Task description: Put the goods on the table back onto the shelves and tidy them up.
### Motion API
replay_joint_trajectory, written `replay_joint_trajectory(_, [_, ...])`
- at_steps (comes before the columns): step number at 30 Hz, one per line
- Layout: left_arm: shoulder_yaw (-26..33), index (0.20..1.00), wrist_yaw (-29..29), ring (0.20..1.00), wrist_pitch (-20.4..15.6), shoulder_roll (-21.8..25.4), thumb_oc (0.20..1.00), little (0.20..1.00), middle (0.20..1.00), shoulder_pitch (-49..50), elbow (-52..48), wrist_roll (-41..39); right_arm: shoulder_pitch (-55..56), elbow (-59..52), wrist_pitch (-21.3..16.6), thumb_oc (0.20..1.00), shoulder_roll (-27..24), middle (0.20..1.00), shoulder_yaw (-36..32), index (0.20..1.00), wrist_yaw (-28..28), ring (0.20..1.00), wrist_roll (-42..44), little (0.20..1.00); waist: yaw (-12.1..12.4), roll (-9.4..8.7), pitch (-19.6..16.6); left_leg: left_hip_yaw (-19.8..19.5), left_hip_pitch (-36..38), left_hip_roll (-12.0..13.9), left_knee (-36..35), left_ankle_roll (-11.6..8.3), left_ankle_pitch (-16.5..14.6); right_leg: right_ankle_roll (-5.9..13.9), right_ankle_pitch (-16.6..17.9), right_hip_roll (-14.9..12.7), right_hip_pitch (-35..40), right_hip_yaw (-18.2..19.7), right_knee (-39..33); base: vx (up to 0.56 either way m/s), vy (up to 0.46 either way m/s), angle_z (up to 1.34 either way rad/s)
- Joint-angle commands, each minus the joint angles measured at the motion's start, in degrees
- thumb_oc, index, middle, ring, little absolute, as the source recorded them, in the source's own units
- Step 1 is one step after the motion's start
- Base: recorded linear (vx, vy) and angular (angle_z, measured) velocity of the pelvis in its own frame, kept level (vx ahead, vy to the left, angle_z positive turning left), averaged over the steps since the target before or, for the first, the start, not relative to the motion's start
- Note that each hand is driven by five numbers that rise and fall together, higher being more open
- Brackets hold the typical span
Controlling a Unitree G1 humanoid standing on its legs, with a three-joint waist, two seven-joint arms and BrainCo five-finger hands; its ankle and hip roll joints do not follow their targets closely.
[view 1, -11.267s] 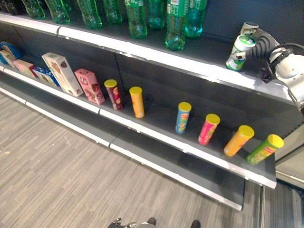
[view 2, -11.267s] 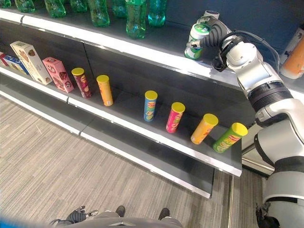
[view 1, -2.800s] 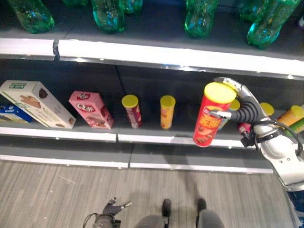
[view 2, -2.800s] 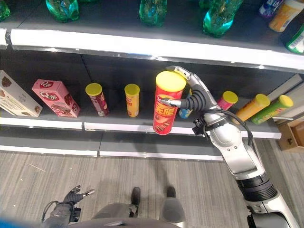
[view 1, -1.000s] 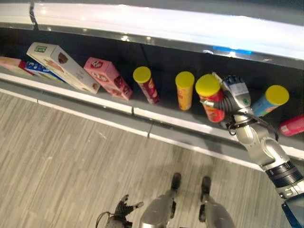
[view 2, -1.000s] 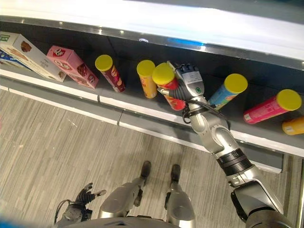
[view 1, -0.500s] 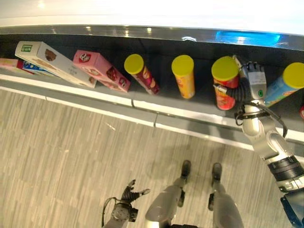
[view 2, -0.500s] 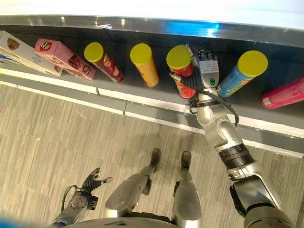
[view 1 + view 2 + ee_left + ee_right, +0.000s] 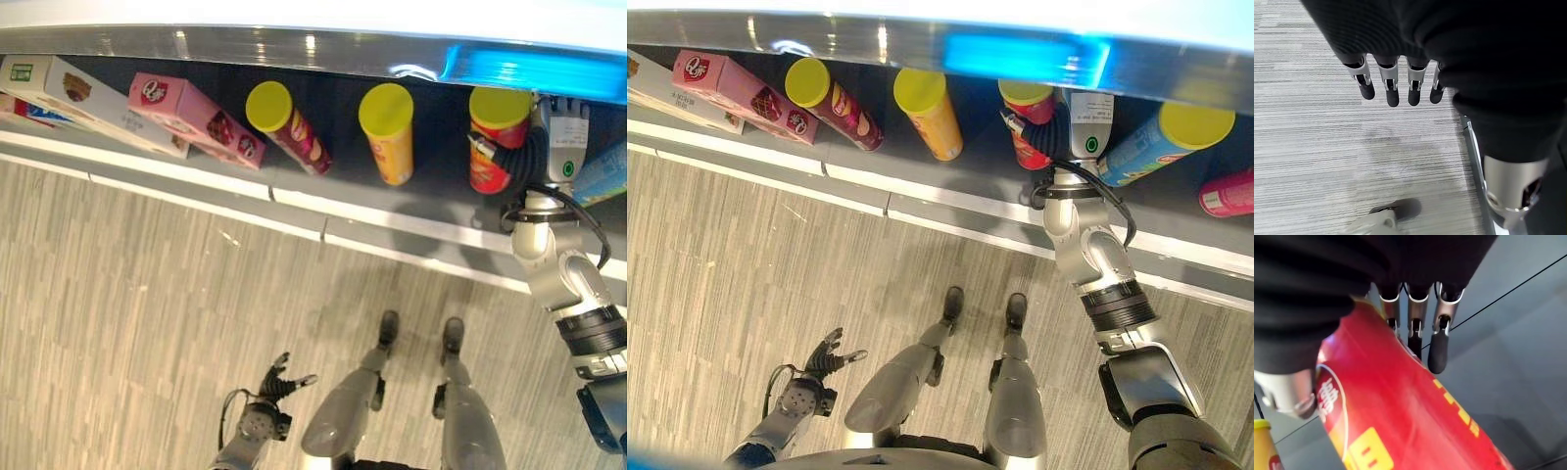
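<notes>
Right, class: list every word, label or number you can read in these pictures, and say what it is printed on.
Red can in the right hand: yellow and white print, cut off and blurred, not readable.
Pink box: white logo, too small to read.
White box: green label, too small to read.
Maroon can and yellow can: print too small to read.
No text reads clearly anywhere.

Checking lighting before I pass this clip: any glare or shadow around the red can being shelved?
Left eye view: upper shelf edge glares white, with a blue glint above the red can in the right hand; a shadow falls on the lower shelf beside it. Right eye view: same glare. Right wrist view: can evenly lit.
</notes>
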Motion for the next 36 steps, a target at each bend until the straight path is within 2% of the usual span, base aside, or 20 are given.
replay_joint_trajectory(1, [-1.88,1.000,1.47,1.000,-0.49,1.49,1.000,1.000,1.000,-0.30,1.29,0.25,-5.54,-3.34,-1.16,0.200,-1.54,0.200,-0.45,0.200,-3.84,0.200,-1.84,0.200,-0.80,-0.92,-1.02,2.45,-3.86,5.74,7.09,-4.76,-6.44,5.19,-8.71,-7.23,-1.44,1.58,8.28,-0.02,0.003,0.11])
replay_joint_trajectory(16, [-1.87,1.000,2.64,1.000,-0.37,0.36,1.000,1.000,1.000,-2.59,5.88,1.32,-4.82,-2.55,-1.25,0.200,0.74,0.200,0.67,0.200,-4.02,0.200,-0.58,0.200,-1.59,-1.16,-0.14,3.81,-4.00,6.24,6.98,-5.27,-6.15,5.38,-8.57,-8.02,-1.64,0.41,8.65,-0.01,-0.004,0.05])
replay_joint_trajectory(28, [-1.62,1.000,3.12,1.000,-0.43,0.01,1.000,1.000,1.000,-3.37,8.05,1.94,-4.96,-1.13,-1.12,0.200,0.39,0.200,1.13,0.200,-4.52,0.200,0.24,0.200,-2.24,-0.86,0.25,4.82,-3.81,6.64,5.98,-5.49,-5.52,5.60,-8.13,-8.33,-2.26,0.09,8.51,0.00,0.000,0.00])
replay_joint_trajectory(35, [-2.35,1.000,2.42,1.000,-0.81,1.61,1.000,1.000,1.000,-0.93,-0.60,1.41,-4.10,-0.64,-0.92,0.200,0.00,0.200,0.58,0.200,-4.37,0.200,0.17,0.200,-2.44,-0.27,0.21,5.58,-3.50,6.71,5.70,-5.43,-5.56,5.84,-7.77,-8.54,-2.28,0.12,8.14,0.00,0.000,0.00])
replay_joint_trajectory(36, [-2.30,1.000,2.37,1.000,-0.81,1.70,1.000,1.000,1.000,-0.82,-0.76,1.38,-4.00,-0.81,-1.02,0.589,0.12,0.589,0.43,0.589,-4.40,0.589,0.27,0.589,-2.42,-0.26,0.18,5.66,-3.50,6.70,5.70,-5.44,-5.57,5.88,-7.73,-8.54,-2.26,0.12,8.04,0.00,0.000,0.00])
